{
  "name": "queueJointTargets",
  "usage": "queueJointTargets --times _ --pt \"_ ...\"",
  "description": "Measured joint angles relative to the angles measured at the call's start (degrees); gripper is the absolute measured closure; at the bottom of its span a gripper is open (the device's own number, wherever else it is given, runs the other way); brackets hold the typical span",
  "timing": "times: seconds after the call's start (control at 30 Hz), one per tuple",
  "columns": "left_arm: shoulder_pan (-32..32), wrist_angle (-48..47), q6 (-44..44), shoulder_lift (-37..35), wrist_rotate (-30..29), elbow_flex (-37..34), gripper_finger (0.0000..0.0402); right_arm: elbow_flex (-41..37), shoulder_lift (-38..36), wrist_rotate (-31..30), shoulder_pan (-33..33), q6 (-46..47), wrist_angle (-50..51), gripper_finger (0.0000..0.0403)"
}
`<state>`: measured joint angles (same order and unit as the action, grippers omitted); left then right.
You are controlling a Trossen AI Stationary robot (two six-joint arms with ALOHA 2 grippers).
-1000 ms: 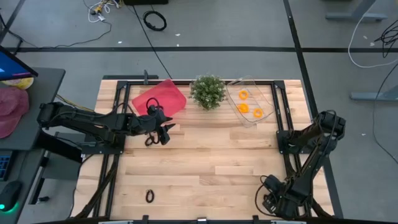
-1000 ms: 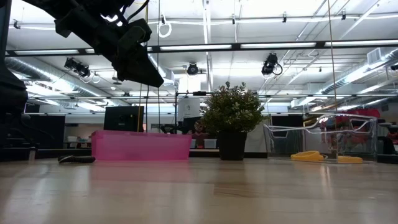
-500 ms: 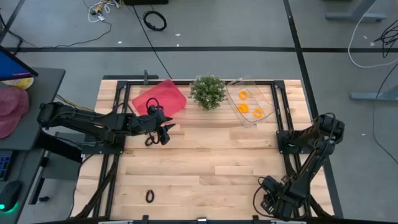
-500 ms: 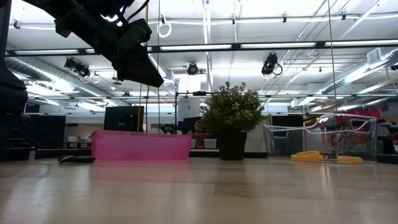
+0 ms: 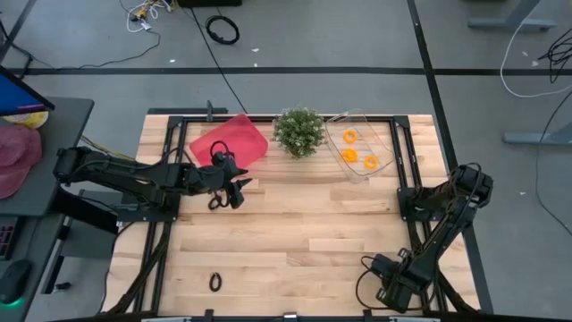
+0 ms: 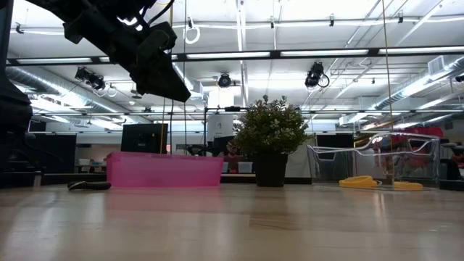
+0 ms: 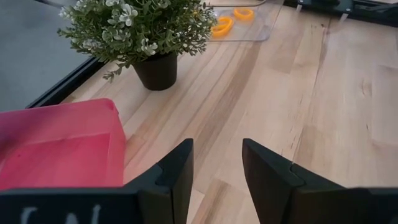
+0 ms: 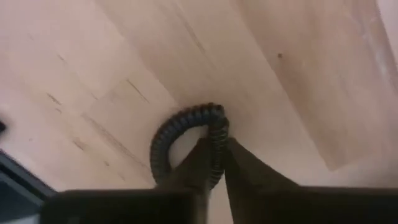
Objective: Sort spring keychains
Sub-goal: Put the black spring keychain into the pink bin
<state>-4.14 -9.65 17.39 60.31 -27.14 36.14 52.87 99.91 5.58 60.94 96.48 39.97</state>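
**Lifting a black coil off the near edge without losing it**

My right pincer (image 8: 214, 163) sat low at the near right corner of the counter (image 5: 304, 233), its 2 fingers pinched together on a black spring keychain (image 8: 186, 134). The coil arced out from between the tips and lay against the wood, so I judged the grip to be on 1 side of the loop only. To do this step well I reckoned I should rise straight up before swinging, keep the squeeze steady so the springy wire could not twist out, and carry it slowly, since a loop held by its edge would swing

My left pincer (image 7: 214, 165) hovered above the far left of the counter with its fingers parted and nothing between them, just beside the pink tray (image 5: 231, 139). A second black keychain (image 5: 214, 202) lay on the wood close under that arm, and a third (image 5: 214, 283) rested alone near the front left edge

3 orange keychains (image 5: 357, 154) lay in the clear tray (image 5: 384, 134) beyond the potted plant (image 5: 298, 131), so I took the pink tray as the place for the black ones. That meant a long crossing for my right arm, passing clear of the plant and of my left arm
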Motion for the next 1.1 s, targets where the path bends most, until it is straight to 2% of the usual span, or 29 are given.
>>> queueJointTargets --times 0.07,0.2,0.27,0.33,0.53,0.7,0.8,0.9,1.1 --pt "0.0 0.0 0.2 0.0 0.7 0.0 0.0262 -0.1 -0.4 0.8 -1.0 -2.2 -0.2 0.0386" --pt "0.0 -0.1 0.4 0.0 1.7 0.0 0.0262 -0.2 -1.4 2.1 -3.6 -4.4 -0.1 0.0387" --pt "0.0 -0.1 0.4 0.0 1.9 0.0 0.0262 -0.2 -2.0 0.1 -4.8 -7.2 -0.2 0.0394" --pt "0.0 -0.1 0.5 0.0 1.9 0.0 0.0262 -0.2 -2.5 -5.8 -5.8 -10.2 0.2 0.0396" --pt "0.0 -0.1 1.6 0.0 2.6 0.0 0.0262 -0.3 -5.3 -29.4 -8.6 -22.1 0.2 0.04" --pt "0.0 -0.1 3.1 0.0 4.7 0.0 0.0262 -0.3 -8.9 -48.9 -12.7 -27.0 -1.6 0.0402" --pt "-0.5 -0.1 3.7 0.0 5.3 0.0 0.0262 -0.3 -10.8 -58.0 -15.5 -29.9 -5.8 0.0402" --pt "-1.6 0.7 4.5 0.0 5.4 0.0 0.0262 -0.2 -12.4 -62.3 -19.1 -40.5 -14.5 0.0402" --pt "-5.4 5.8 4.5 0.0 5.0 0.0 0.0262 -0.2 -13.2 -62.4 -26.3 -66.3 -38.0 0.0403"
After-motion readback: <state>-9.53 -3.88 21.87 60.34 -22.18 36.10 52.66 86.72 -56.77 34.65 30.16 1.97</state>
